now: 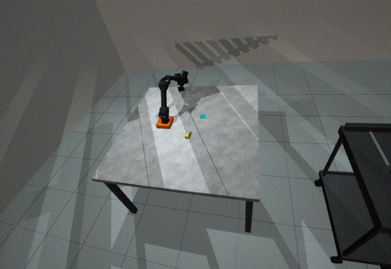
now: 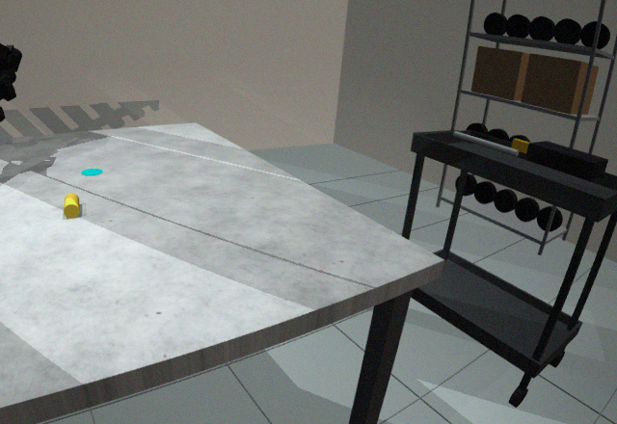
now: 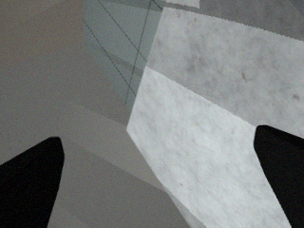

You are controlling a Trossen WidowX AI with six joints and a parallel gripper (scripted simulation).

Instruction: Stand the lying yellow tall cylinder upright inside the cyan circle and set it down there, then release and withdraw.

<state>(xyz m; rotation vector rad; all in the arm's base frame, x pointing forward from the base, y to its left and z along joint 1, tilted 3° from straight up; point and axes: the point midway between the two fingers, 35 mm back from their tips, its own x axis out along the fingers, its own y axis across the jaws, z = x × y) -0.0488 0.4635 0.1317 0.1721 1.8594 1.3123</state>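
claw [image 1: 181,86]: fingers spread wide, nothing between them, raised above the far edge of the desk [image 1: 220,152]
yellow cylinder [image 1: 187,134]: lying on its side on the desk, well below the claw and well apart from it, toward the near side
cyan circle [image 1: 202,115]: flat on the desk, between claw and cylinder, off to one side, apart from both
wrist view: only desk edge, floor and both dark fingertips

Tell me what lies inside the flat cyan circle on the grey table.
Nothing stands inside the flat cyan circle; only its own colour shows on the grey table. The lying yellow tall cylinder rests apart from it, nearer the arm's orange base. Nothing covers the circle.
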